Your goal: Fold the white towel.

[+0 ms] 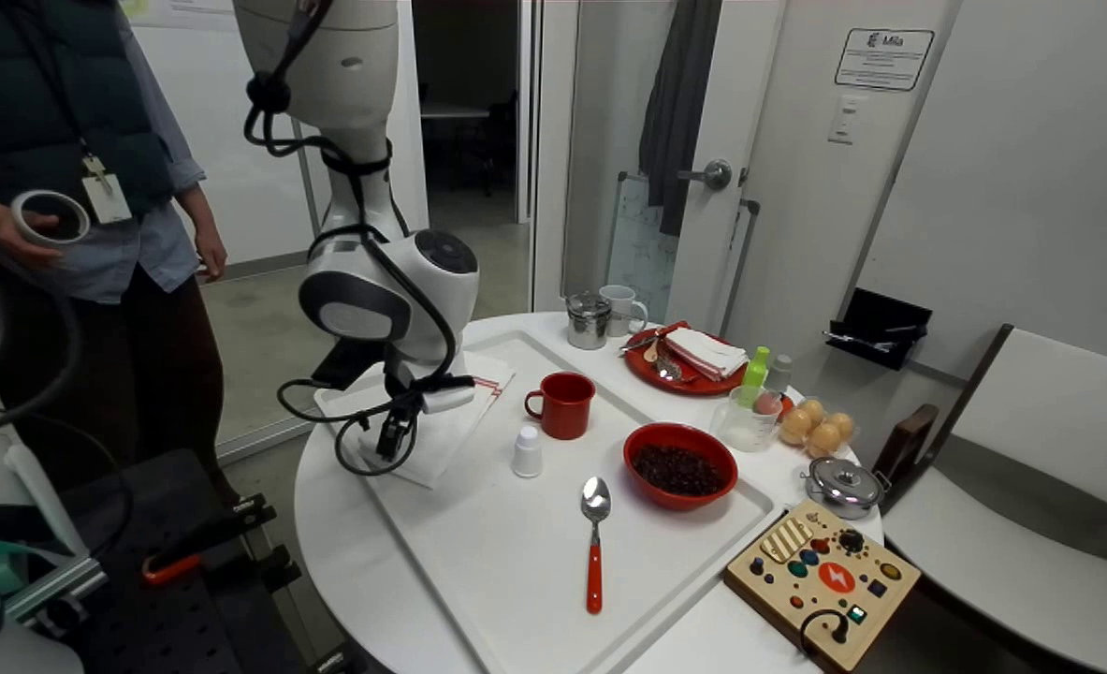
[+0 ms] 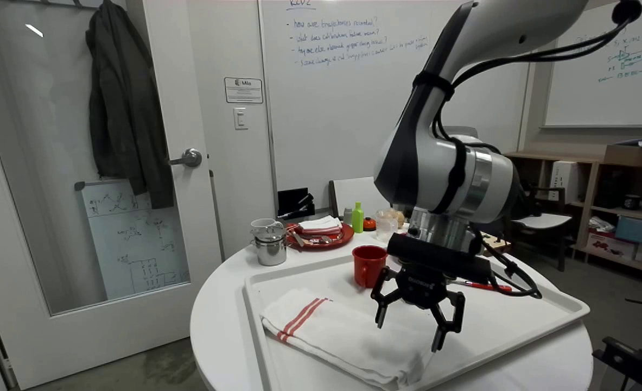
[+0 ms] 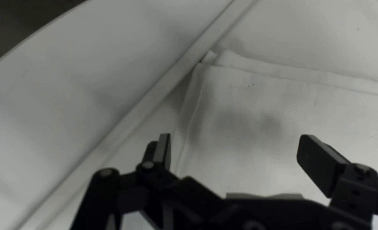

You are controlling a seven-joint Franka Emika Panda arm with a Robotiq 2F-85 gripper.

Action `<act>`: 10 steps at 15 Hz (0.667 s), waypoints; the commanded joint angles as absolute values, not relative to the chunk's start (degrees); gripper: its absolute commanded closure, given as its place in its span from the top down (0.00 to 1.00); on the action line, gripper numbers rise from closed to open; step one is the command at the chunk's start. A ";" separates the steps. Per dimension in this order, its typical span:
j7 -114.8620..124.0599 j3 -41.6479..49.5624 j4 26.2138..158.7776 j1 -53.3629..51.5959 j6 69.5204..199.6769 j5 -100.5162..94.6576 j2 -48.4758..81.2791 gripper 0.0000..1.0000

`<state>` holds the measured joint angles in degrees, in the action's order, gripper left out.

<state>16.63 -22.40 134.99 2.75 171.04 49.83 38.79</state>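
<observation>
Gripper [image 2: 407,337] is held, fingers apart, at the right end of the towel [image 2: 337,336], laid near left on the tray [image 2: 494,320] in an exterior view. Edge should be pinched low, every layer caught, then folded slowly leftward.

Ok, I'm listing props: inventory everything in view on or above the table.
Table: one, white, underneath
Tray: one, white, table
Towel: one, red-striped white, tray
Mug: one, red, tray
Small bottle: one, white, tray
Spoon: one, silver and red, tray
Bowl: one, red, tray
Bits: many, dark, bowl
Plate: one, red, table
Cloths: count unclear, white, plate
Cutlery: several, silver, plate
Pots: two, silver, table
White mug: one, white, table
Green bottle: one, green, table
Shaker: one, grey, table
Cup: one, clear, table
Unclear item: one, red, table
Balls: several, tan, table
Button box: one, tan, table
Arm: one, white, above tray
Pincer: one, black, over towel's edge
</observation>
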 commanded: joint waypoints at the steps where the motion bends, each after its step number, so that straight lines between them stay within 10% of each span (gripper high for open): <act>1: 11.76 -27.17 133.67 7.57 176.26 52.96 42.84 1.00; 5: 10.13 -31.01 134.01 12.19 180.03 53.11 45.65 1.00; 10: 9.85 -34.01 134.45 16.29 183.24 52.08 48.24 0.54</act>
<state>11.90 -31.36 134.94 13.43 180.04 51.34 45.71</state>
